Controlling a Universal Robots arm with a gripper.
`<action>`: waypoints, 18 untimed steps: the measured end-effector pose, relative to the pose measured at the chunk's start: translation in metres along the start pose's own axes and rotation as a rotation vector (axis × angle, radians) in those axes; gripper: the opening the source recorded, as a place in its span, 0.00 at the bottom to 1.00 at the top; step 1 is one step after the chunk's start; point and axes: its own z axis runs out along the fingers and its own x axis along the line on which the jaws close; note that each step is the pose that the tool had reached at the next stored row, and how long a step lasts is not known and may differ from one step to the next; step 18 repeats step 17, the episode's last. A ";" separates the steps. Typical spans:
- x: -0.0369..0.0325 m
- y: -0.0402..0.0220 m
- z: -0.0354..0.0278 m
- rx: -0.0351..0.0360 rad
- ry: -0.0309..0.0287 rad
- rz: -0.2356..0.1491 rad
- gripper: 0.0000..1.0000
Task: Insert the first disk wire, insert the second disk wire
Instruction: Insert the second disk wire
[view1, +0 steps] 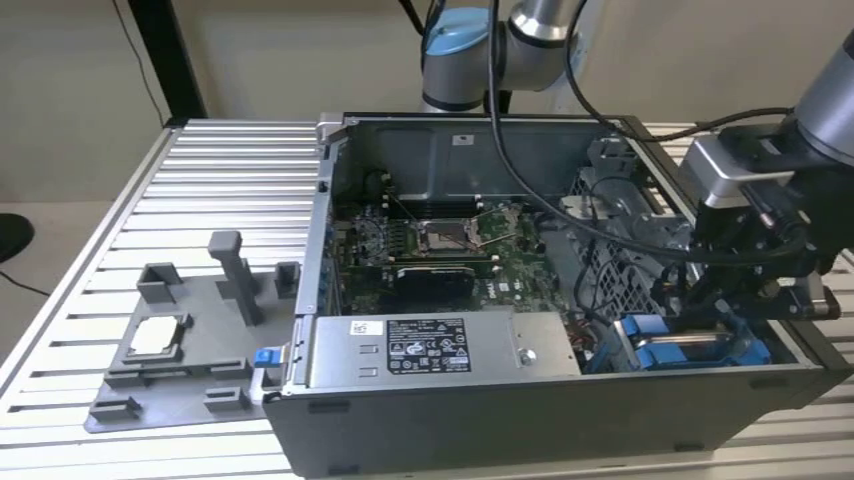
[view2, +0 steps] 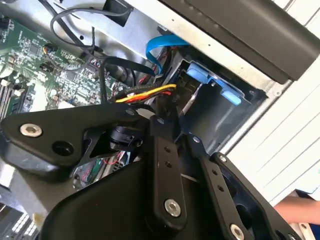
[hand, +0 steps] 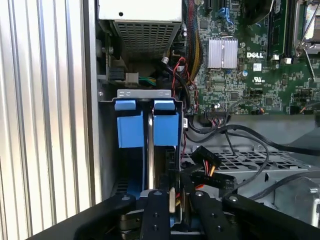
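My gripper (view1: 697, 305) reaches down into the disk bay at the near corner of the open computer case (view1: 441, 130), on the exterior view's right. In the second wrist view the black fingers (view2: 161, 150) are at a connector of a disk wire (view2: 147, 94) with yellow, red and black leads, just short of the blue disk carriers (view2: 212, 82). The first wrist view shows the gripper (hand: 176, 194) at those leads beside two blue carriers (hand: 131, 127). Another black connector with orange and yellow leads (hand: 206, 162) lies loose on the perforated drive cage.
A thin blue data cable (view2: 156, 44) curls above the bay. The motherboard (view1: 441, 240) and the power supply (view1: 434, 345) sit inside the case. A grey fixture tray (view1: 187, 340) rests on the slatted table at the exterior view's left.
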 end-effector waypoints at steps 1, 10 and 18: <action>-0.0003 -0.0001 -0.0042 0.0000 -0.0005 0.000 1.00; -0.0029 -0.0012 -0.0371 0.0000 0.0006 0.000 1.00; -0.0029 -0.0012 -0.0373 0.0001 0.0025 0.000 1.00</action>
